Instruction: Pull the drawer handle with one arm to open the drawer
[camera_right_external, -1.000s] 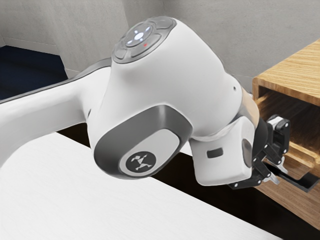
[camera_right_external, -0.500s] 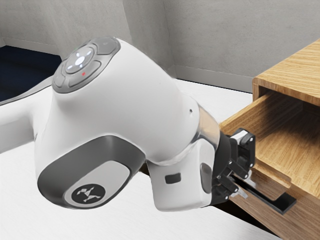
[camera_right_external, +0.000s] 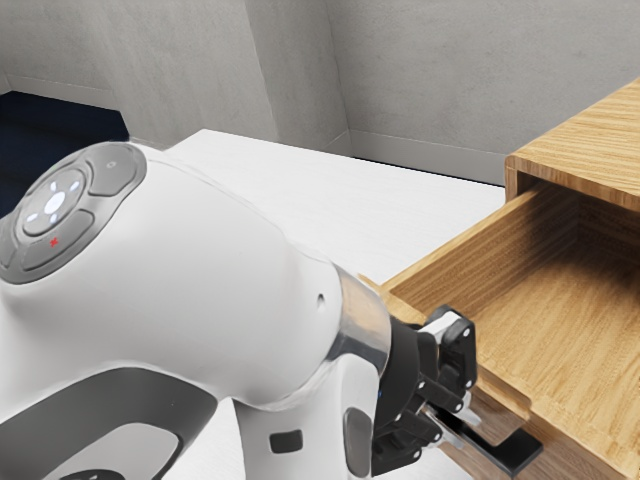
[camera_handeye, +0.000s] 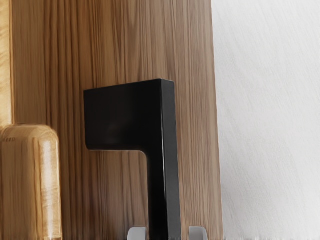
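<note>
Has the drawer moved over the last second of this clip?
Yes. The drawer has slid further out from under the cabinet top, toward the exterior view's left and lower edge; that top has stayed put. The pincer is shut on the handle.

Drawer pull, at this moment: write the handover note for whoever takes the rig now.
Gripper: shut on the handle, a finger on each side of its black bar.
Drawer: stands far out of the cabinet, over the white table, its inside open to view.
Done: the handle is gripped and the drawer is open.
Left: probably only to let go of the handle and back the hand away; pull a little more only if a fuller opening is wanted.
</note>
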